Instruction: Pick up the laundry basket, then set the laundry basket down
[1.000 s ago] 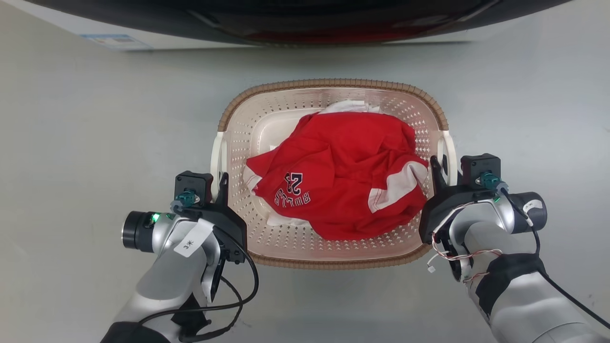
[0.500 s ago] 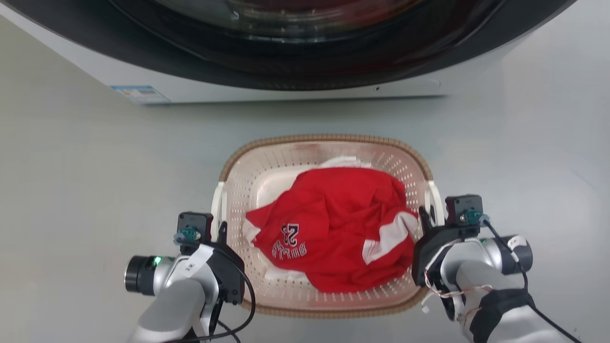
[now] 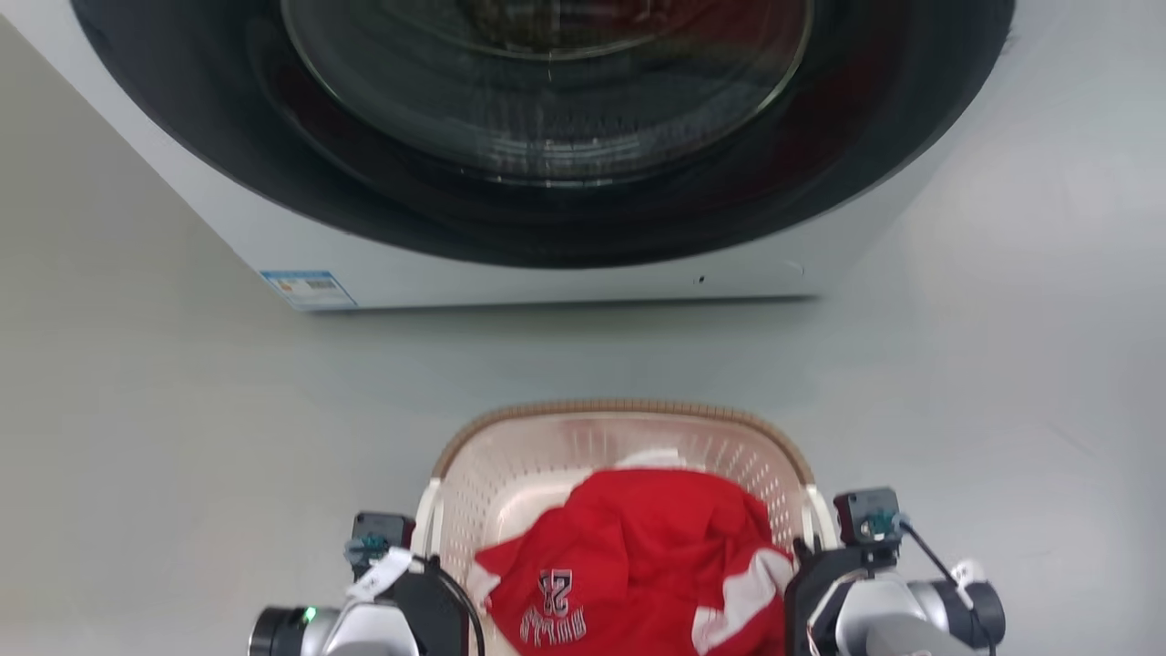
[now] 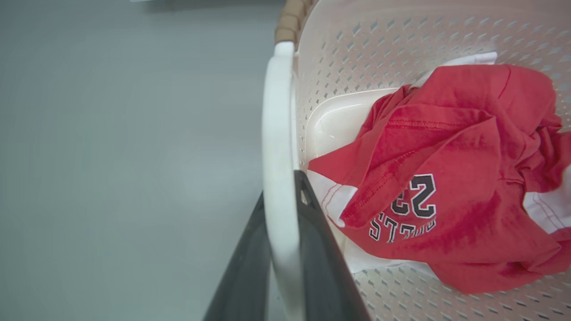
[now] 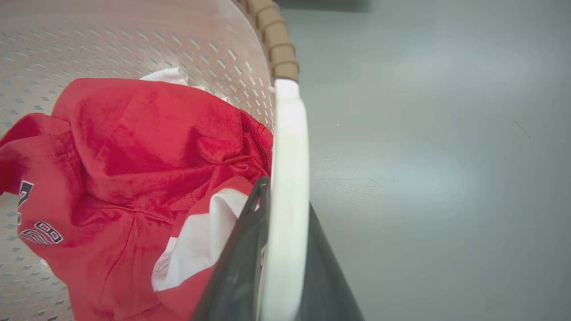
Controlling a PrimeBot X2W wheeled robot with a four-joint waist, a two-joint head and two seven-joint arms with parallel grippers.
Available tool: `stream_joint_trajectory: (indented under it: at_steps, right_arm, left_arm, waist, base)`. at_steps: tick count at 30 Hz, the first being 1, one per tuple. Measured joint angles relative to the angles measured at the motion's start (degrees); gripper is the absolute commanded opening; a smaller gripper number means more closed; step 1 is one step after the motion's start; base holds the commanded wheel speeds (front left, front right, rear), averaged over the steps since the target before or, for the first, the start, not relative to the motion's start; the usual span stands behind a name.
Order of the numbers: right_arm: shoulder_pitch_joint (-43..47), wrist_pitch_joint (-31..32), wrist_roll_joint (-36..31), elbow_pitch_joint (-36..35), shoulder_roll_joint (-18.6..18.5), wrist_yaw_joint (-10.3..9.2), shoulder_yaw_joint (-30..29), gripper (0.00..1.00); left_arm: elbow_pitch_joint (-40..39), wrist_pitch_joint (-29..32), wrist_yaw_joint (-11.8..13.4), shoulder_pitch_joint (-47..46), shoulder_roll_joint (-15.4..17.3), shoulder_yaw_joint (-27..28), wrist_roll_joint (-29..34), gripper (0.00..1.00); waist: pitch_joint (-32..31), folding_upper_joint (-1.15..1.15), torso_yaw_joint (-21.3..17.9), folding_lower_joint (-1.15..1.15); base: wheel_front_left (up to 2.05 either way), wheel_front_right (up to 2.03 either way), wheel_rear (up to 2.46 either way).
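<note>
Cream plastic, the laundry basket (image 3: 619,407) lies near, before the washer (image 3: 547,182), its long axis running left to right. The left gripper (image 4: 282,191) pinches its left handle (image 4: 276,125) and the right gripper (image 5: 287,196) pinches its right handle (image 5: 290,133), so both ends are held alike.

laundry basket (image 3: 537,460): cream plastic, perforated wall, slight gloss.
rim (image 5: 279,53): brown, woven-look moulding, ribbed.
handle (image 4: 276,133): white plastic, smooth, glossy.
jersey (image 4: 446,147): red cloth, matt, creased; white cloth trim.
washer door (image 3: 547,82): dark glass, glossy, reflective.
washer casing (image 3: 565,282): white, smooth.
floor (image 3: 164,437): grey, smooth, faint sheen.
</note>
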Motion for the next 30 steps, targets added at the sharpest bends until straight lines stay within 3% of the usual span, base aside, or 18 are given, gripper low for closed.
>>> stream_joint_trajectory:
  at_steps: [17,30]
  right_arm:
    - [12.00,4.50,7.65,-3.53,0.04,-0.90,6.02,0.00]
    - [13.44,5.90,10.63,-4.36,-0.07,-1.22,8.81,0.00]
  left_arm:
    - [2.04,4.31,-1.01,9.91,0.33,-3.13,-1.53,0.00]
    - [2.16,5.35,-0.99,11.54,0.54,-3.63,-2.83,0.00]
  waist:
    - [-14.27,0.00,1.00,0.01]
    - [-19.96,0.00,1.57,0.01]
  base:
    - [0.00,0.00,0.00]
    - [0.00,0.00,0.00]
